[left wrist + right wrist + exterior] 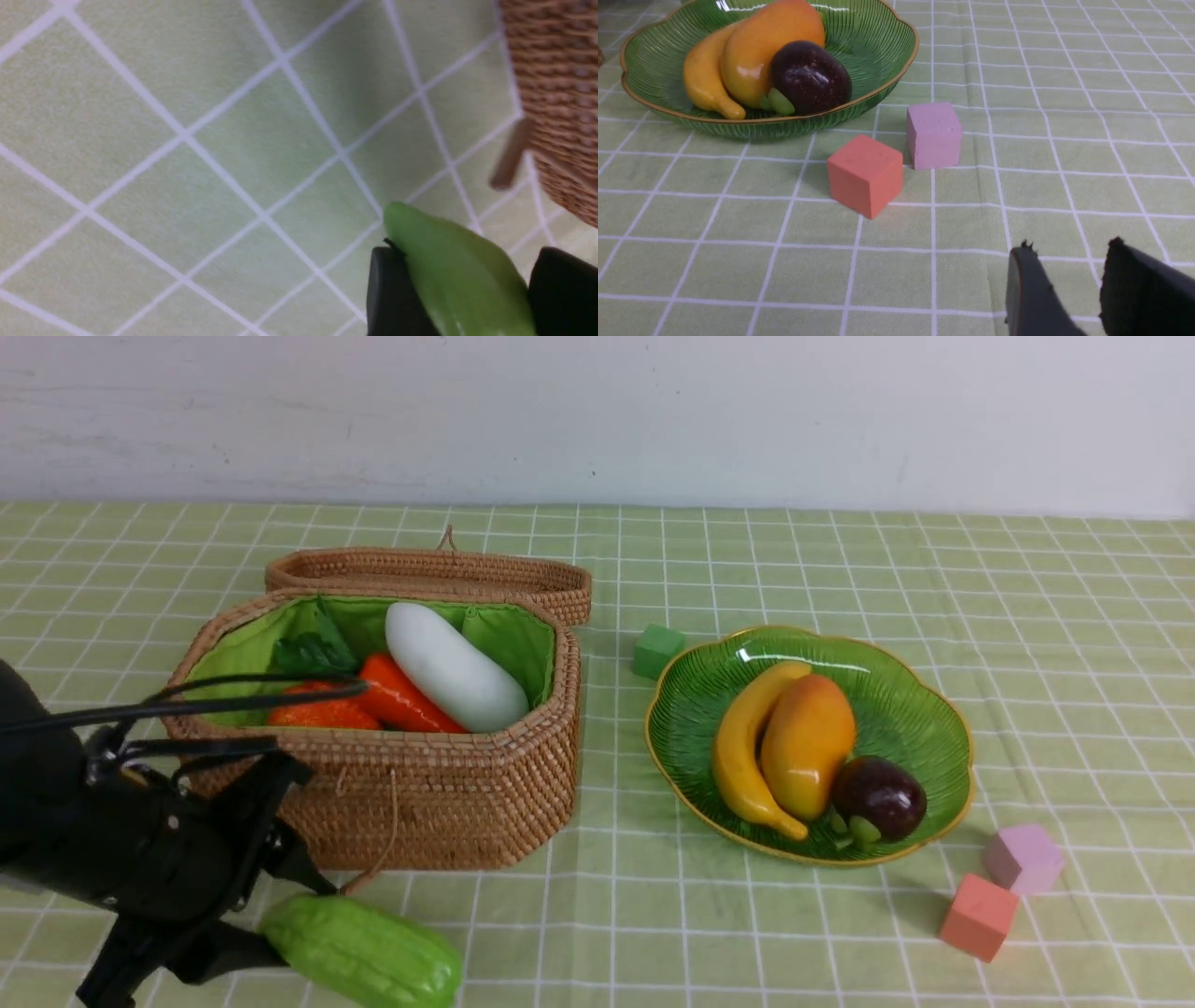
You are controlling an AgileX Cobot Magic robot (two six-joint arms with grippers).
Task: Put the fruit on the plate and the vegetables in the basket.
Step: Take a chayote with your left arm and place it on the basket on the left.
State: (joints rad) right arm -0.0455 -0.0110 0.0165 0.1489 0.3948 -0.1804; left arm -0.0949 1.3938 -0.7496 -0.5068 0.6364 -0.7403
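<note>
A: What is seen in the front view?
B: A ridged light-green gourd (362,952) is clamped by the left gripper (266,919) at lower left, before the rattan basket (448,793); a checked green cloth (1027,616) is spread under a white wall.

A: The left wrist view?
B: The gourd is pinched between black fingers (392,294).

A: The right wrist view?
B: The right gripper (1069,275) is held slightly apart, empty, at lower right; orange cube (865,173) and lilac cube (934,135) are set beside the fruit plate (878,28).

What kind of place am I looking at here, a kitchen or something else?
Probably a robot practice table, not a kitchen. The food looks like plastic toys: a banana on a green plate and a white radish in a woven basket. Foam cubes lie on a checked cloth before a bare wall.
</note>
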